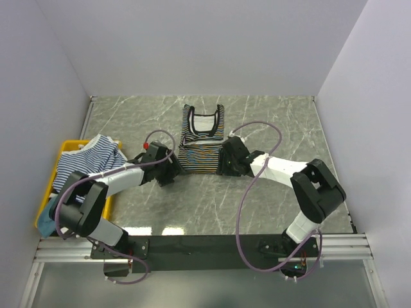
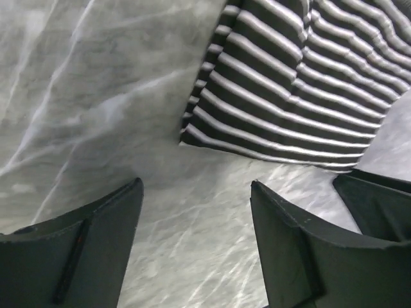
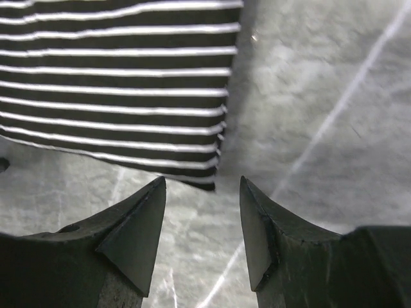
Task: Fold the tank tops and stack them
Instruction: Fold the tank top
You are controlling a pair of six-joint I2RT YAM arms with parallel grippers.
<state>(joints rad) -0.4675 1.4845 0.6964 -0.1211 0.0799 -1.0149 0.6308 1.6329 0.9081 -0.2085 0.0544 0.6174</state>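
The black-and-white striped fabric tank top [image 1: 201,149] lies spread out mid-table on the grey marble tabletop [image 1: 270,115], neckline toward the far edge. The left gripper [image 2: 196,192] sits just off its near left hem corner and the right gripper [image 3: 202,186] just off its near right one, both with fingers apart and holding nothing. At the left edge, a blue-and-white striped top [image 1: 87,157] is heaped in a yellow plastic bin [image 1: 67,145].

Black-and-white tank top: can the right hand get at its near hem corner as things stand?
Probably yes. The right hand is open and low over the table. The hem corner of the black-and-white tank top lies flat just ahead of the gap between the fingers. Nothing sits between them.
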